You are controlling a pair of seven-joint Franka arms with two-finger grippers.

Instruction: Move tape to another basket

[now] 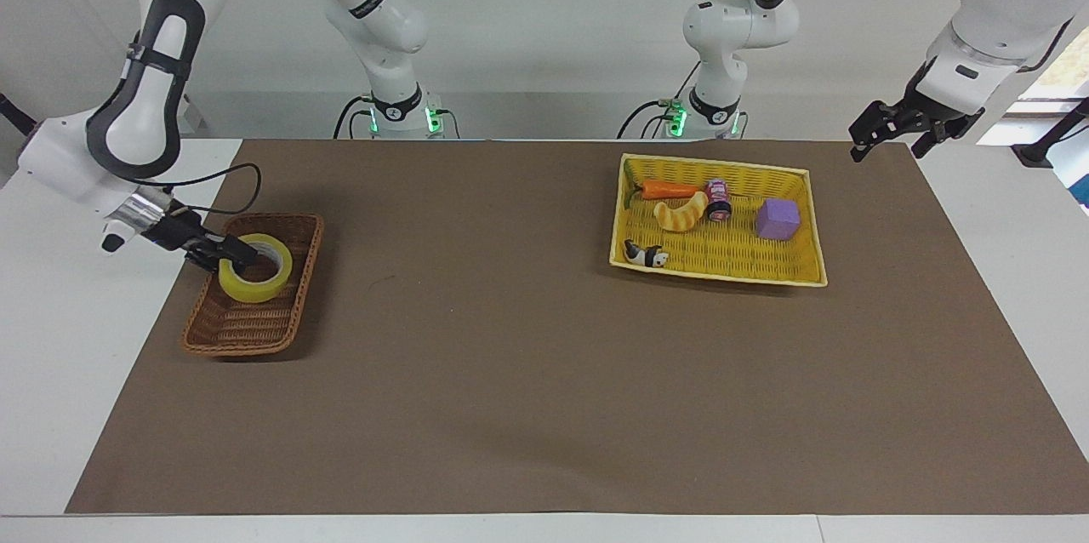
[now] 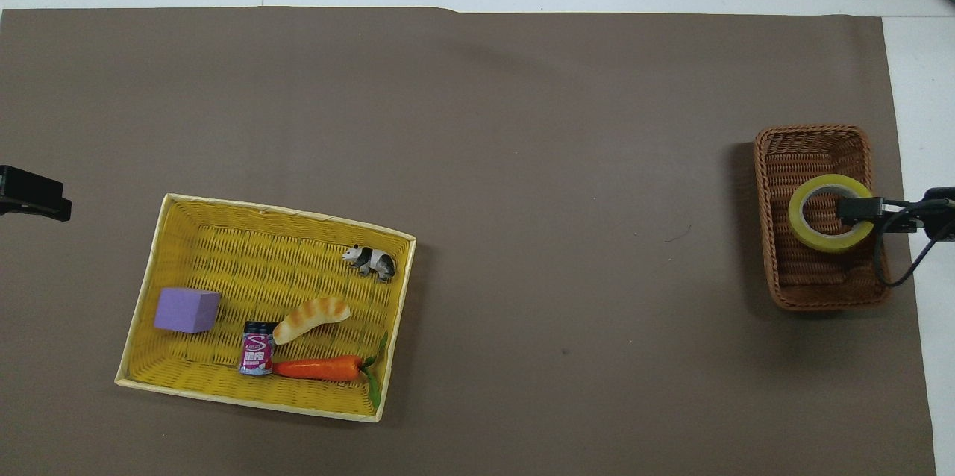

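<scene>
Now my right gripper (image 1: 231, 254) is closed on the wall of the tape (image 1: 255, 268), with one finger inside the hollow core and the other on the outside. I hold the roll low over the basket (image 1: 249, 330), the brown woven one at the right arm's end of the table. From the facing view the tape sits inside the rim, in the part of the basket nearer to the robots, but I cannot tell if its bottom already touches the wicker floor. In the overhead view the tape (image 2: 829, 213) lies fully within the walls of the basket (image 2: 819, 293).

So I judge that the carrying is done and the roll is at its new place. What remains is small: to lower it until it rests, to release my fingers, and to lift away without dragging the roll out.

My left gripper (image 1: 892, 128) waits with its jaws wide, holding nothing, over the table edge beside the yellow basket (image 1: 716, 272).
</scene>
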